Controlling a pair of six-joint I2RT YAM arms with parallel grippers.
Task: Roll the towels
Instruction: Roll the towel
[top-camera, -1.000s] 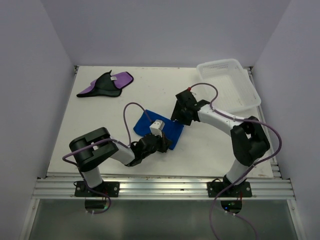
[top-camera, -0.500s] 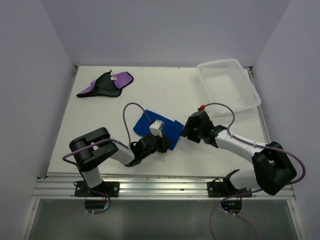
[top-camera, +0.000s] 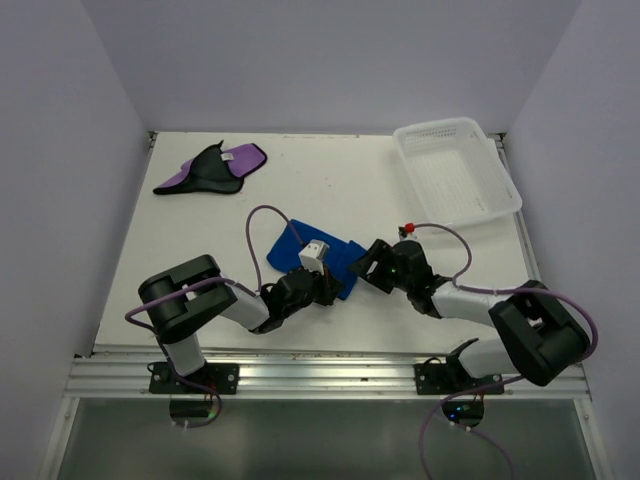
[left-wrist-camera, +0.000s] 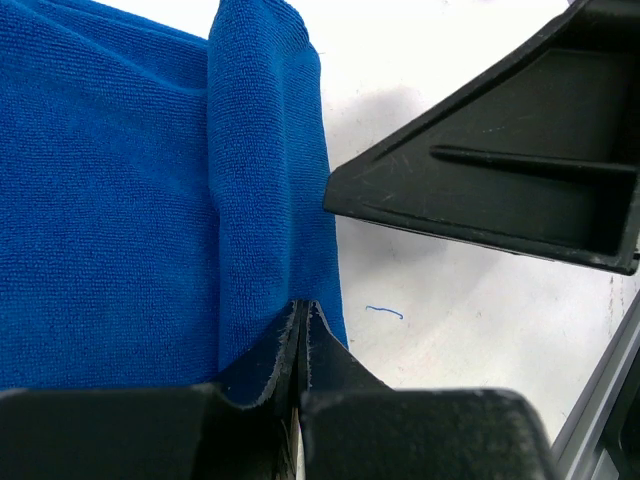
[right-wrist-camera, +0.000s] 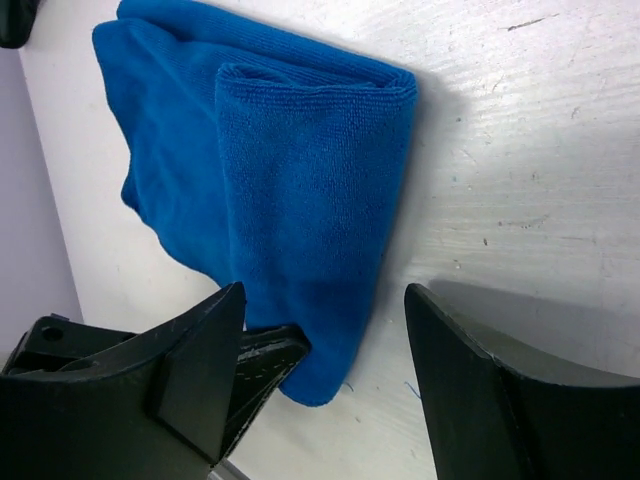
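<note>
Left fingers (left-wrist-camera: 305, 365) clamped on blue towel (left-wrist-camera: 120, 200) edge, right fingers (top-camera: 362, 266) apart, towel corner between them

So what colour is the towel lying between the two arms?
The towel is plain bright blue, with no pattern. The right wrist view shows it best.

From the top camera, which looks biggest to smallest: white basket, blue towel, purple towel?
1. The white basket, clearly biggest.
2. The purple towel and blue towel look about alike; the left gripper hides part of the blue.
</note>
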